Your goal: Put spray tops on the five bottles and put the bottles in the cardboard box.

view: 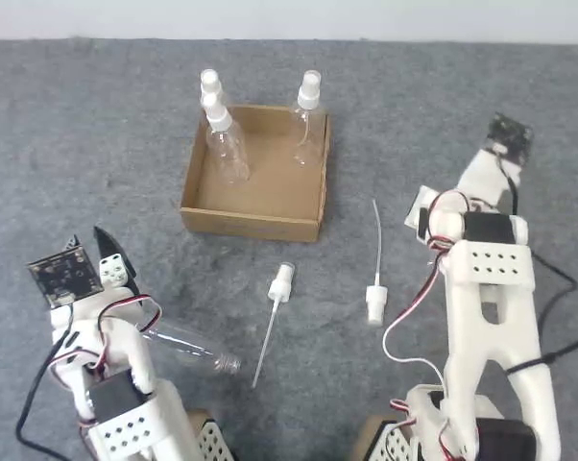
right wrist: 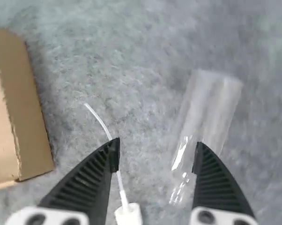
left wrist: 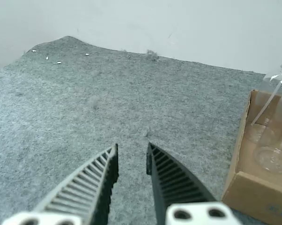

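The cardboard box [view: 253, 223] stands at the back middle, with three clear capped bottles [view: 226, 144] upright inside it. A capless clear bottle [view: 188, 348] lies on the carpet beside my left arm. My left gripper [left wrist: 131, 151] hovers open over bare carpet, left of the box [left wrist: 253, 187], with nothing between its fingers. My right gripper [right wrist: 156, 145] is open above the carpet. Another capless bottle [right wrist: 204, 122] lies just ahead of one finger, and a spray top [right wrist: 129, 213] with its thin tube lies by the other. A second spray top [view: 281, 283] lies in front of the box.
Grey carpet covers the whole table. The right arm [view: 486, 264] stands to the right of the box, with loose cables around it. The spray top [view: 375, 303] near that arm has its long tube pointing toward the back.
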`<state>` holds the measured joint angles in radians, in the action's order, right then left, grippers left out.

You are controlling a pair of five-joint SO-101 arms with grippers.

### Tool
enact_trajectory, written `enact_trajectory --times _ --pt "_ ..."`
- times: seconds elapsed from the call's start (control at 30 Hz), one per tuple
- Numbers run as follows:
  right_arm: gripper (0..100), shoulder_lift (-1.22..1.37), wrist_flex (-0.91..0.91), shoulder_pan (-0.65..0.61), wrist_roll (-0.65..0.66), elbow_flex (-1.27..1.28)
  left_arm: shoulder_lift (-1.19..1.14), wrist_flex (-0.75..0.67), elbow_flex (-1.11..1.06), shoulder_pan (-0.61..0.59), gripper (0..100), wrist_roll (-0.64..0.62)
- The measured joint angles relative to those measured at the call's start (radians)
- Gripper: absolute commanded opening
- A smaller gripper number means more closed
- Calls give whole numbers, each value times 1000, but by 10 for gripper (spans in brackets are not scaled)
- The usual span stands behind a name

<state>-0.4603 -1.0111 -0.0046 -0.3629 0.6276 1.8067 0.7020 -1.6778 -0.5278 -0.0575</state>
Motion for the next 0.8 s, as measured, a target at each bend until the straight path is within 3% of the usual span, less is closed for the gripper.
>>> enact_trajectory --times 0.2,0.43,0.6,0.8 --pt "180 169 -3 20 170 -101 0 0 0 0 95 0" --pt "184 330 -17 89 514 -207 0 0 0 0 95 0" --pt "182 333 -77 103 690 -242 0 0 0 0 95 0" --pt "180 333 -52 98 724 -244 0 0 0 0 95 0"
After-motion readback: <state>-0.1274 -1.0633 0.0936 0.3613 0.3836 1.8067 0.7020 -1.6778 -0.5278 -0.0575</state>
